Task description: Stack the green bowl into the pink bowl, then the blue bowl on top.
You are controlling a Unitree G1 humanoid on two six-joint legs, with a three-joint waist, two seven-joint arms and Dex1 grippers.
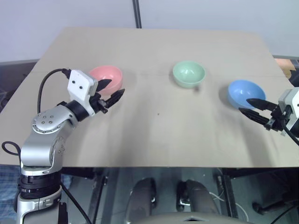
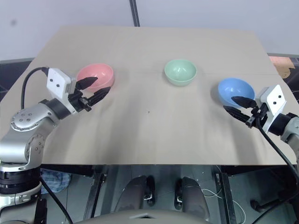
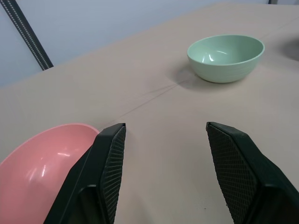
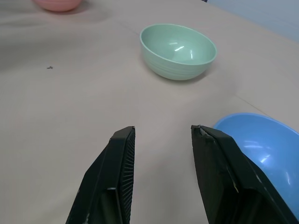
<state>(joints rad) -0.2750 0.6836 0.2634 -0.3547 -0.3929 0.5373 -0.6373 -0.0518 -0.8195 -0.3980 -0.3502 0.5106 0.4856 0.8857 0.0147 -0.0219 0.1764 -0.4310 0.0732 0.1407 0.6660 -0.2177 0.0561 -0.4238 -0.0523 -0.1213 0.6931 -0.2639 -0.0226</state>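
Three bowls stand apart on the tan table (image 1: 154, 135). The pink bowl (image 1: 106, 77) is at the left, the green bowl (image 1: 188, 73) in the middle toward the back, the blue bowl (image 1: 245, 93) at the right. My left gripper (image 1: 114, 92) hovers open just beside the pink bowl's near right rim, holding nothing. My right gripper (image 1: 251, 107) is open and empty at the blue bowl's near side. In the left wrist view the pink bowl (image 3: 42, 168) and green bowl (image 3: 225, 57) show past the open fingers (image 3: 108, 172).
The table's front edge (image 1: 140, 165) runs under the left arm. A dark vertical pole (image 1: 136, 13) rises behind the table's far edge. An orange object (image 1: 287, 65) lies off the table's right side.
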